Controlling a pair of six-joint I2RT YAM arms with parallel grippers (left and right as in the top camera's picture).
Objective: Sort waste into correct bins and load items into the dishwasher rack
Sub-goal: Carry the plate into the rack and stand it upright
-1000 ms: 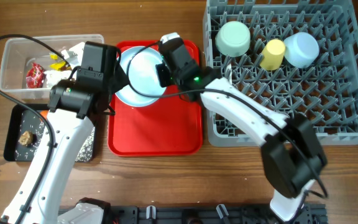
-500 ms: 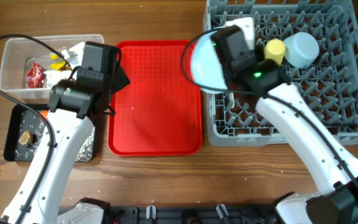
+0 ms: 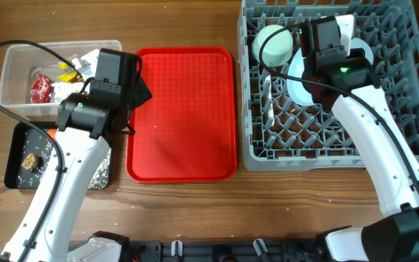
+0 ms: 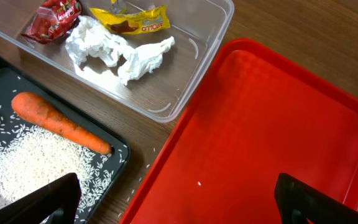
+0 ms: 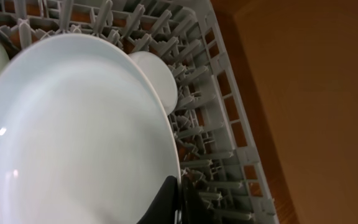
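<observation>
My right gripper (image 3: 309,62) is shut on the rim of the light blue plate (image 3: 299,85), held on edge among the pegs of the grey dishwasher rack (image 3: 406,109). In the right wrist view the plate (image 5: 73,137) fills the left side, pinched at the gripper (image 5: 178,202). The pale green bowl (image 3: 271,44) and light blue bowl (image 5: 159,79) sit beside it. My left gripper (image 4: 179,208) hangs open over the near-left edge of the red tray (image 4: 272,137). The carrot (image 4: 58,121) and rice (image 4: 30,162) lie in the black tray (image 4: 120,152). Tissue (image 4: 117,50) and wrappers (image 4: 135,18) lie in the clear tub (image 4: 194,74).
The red serving tray (image 3: 184,116) lies between the bins and the rack with only a stray rice grain on it. A brown lump (image 3: 29,161) sits in the black tray (image 3: 13,175). My right arm reaches across the rack's front right.
My right gripper has carried the plate off the red tray and rightward into the rack. The left arm has not moved.
</observation>
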